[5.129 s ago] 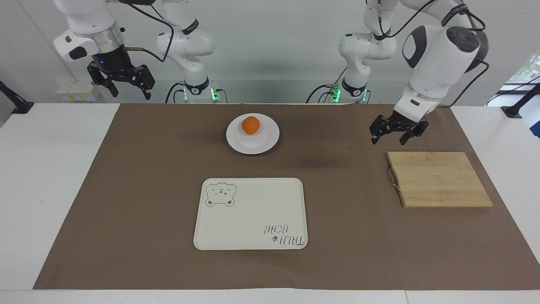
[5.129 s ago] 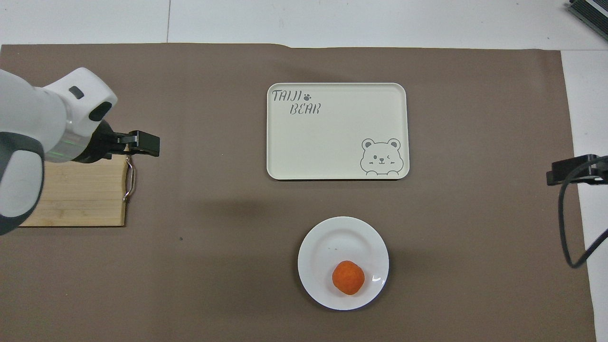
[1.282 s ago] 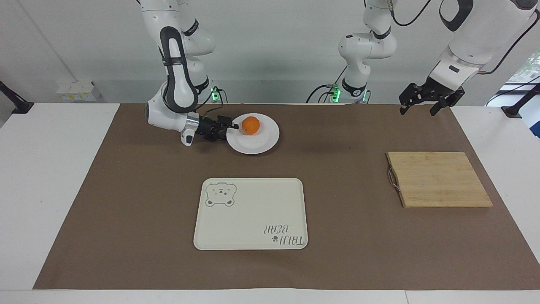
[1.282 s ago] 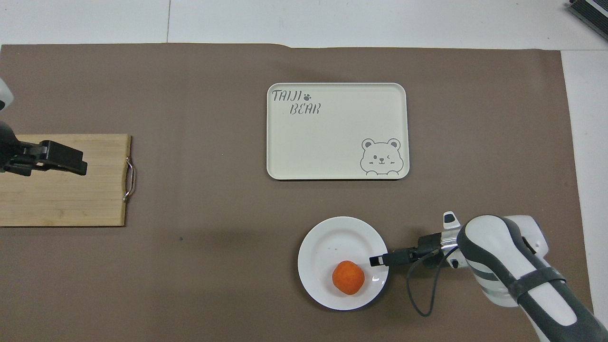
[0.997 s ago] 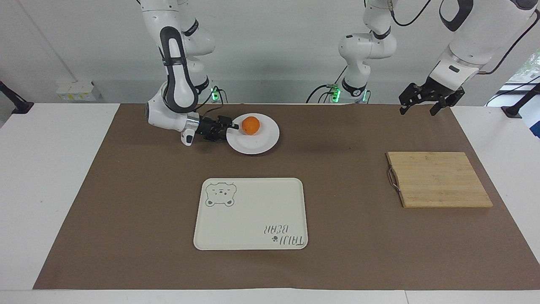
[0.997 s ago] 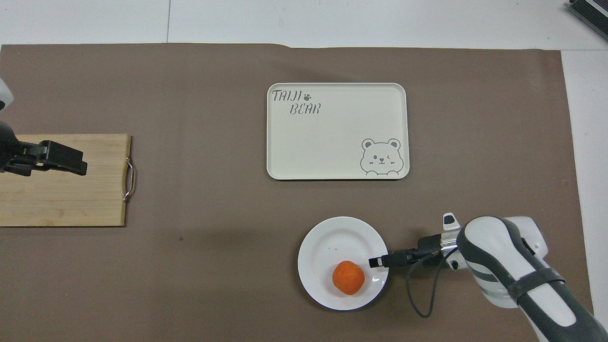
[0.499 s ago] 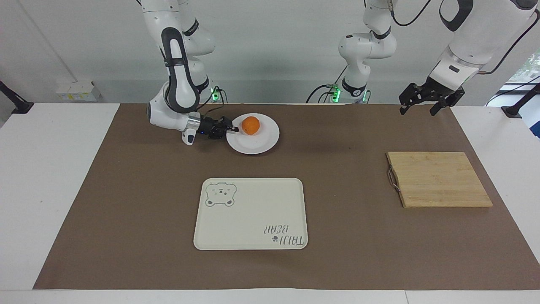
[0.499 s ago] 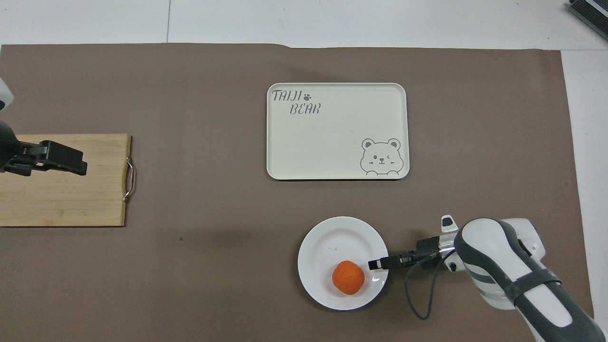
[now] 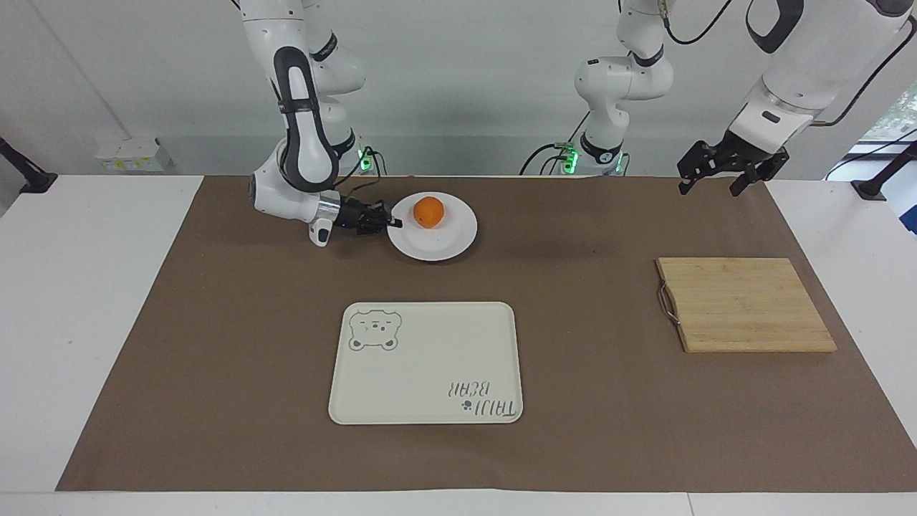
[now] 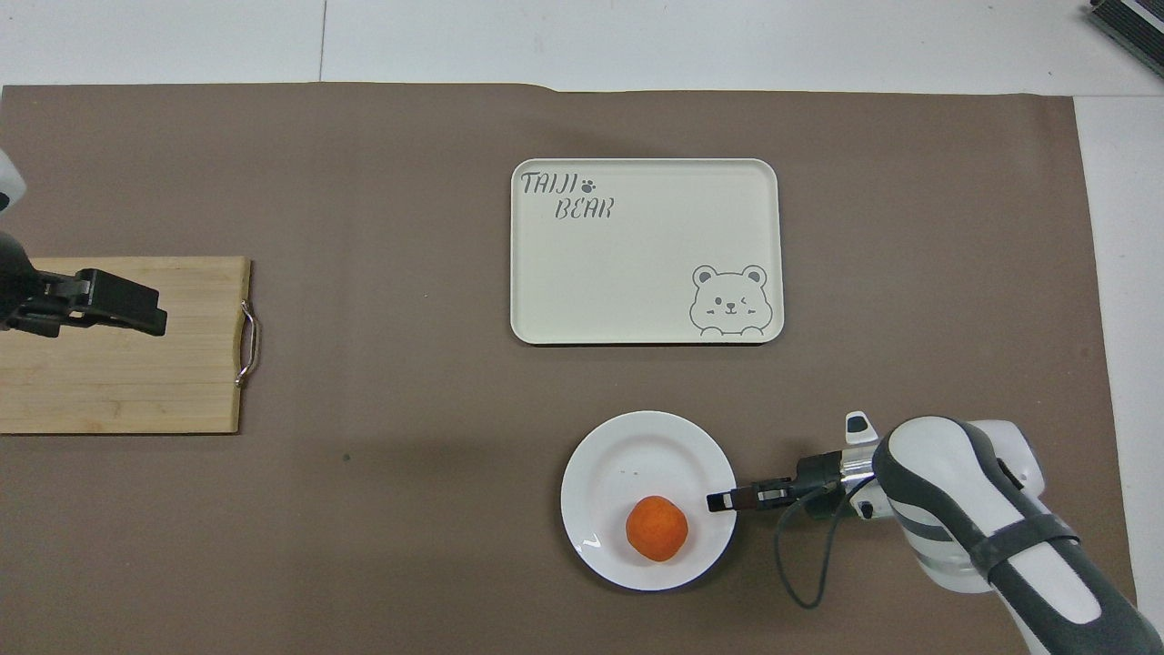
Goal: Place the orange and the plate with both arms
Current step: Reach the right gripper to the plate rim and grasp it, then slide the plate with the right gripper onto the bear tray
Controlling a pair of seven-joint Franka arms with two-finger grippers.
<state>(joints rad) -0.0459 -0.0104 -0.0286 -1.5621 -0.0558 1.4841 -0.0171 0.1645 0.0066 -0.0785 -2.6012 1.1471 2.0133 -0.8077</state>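
Right gripper (image 9: 395, 223) now clamped on plate (image 9: 444, 244) rim, plate shifted

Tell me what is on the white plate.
The orange sits on the plate, and the right gripper is shut on its rim. What lies under the orange is hidden.

Facing view high across the bench (image 9: 458, 459) toward the arms, overhead view steeply down from their end, both sharing the brown mat (image 10: 382, 473)
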